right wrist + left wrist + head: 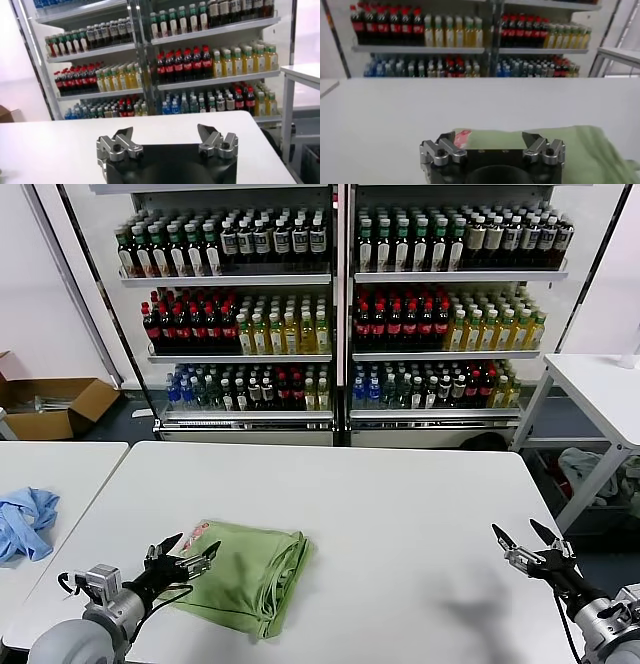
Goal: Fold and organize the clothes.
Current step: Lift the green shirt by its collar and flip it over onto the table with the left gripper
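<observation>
The folded light green polo shirt [245,574] lies on the white table [400,514] at seven o'clock. The left gripper [185,560], fingers spread, hovers at its nine-o'clock edge. The right gripper [530,546] waits at four o'clock, fingers also spread.
</observation>
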You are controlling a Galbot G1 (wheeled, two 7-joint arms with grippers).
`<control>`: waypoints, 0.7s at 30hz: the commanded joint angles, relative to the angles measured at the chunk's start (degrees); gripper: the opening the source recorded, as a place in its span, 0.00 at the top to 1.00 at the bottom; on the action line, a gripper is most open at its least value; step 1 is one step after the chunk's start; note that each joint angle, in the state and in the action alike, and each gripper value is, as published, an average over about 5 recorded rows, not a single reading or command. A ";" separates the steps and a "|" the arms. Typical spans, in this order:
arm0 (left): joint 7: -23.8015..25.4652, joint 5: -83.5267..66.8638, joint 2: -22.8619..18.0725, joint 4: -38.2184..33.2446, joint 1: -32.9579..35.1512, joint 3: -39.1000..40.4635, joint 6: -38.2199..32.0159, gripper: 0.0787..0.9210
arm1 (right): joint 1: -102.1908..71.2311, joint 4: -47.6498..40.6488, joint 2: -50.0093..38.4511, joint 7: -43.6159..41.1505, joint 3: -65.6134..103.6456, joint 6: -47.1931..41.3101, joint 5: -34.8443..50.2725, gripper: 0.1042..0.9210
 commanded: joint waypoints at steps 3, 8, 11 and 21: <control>2.19 -5.15 0.20 10.79 -6.31 0.65 3.59 0.12 | -0.67 0.45 -0.01 0.03 0.58 -0.30 0.46 0.12; 2.16 -5.10 -1.06 10.74 -5.63 0.64 3.85 0.12 | -0.63 0.65 -0.05 0.01 0.47 -0.68 0.77 0.12; 2.19 -4.48 -1.83 10.32 -4.59 0.85 3.88 0.12 | -0.43 0.98 -0.13 0.02 0.42 -0.99 0.93 0.12; 2.83 -2.67 -3.87 8.69 -3.05 2.05 3.51 0.40 | -0.43 1.40 -0.25 -0.07 0.49 -1.13 1.04 0.12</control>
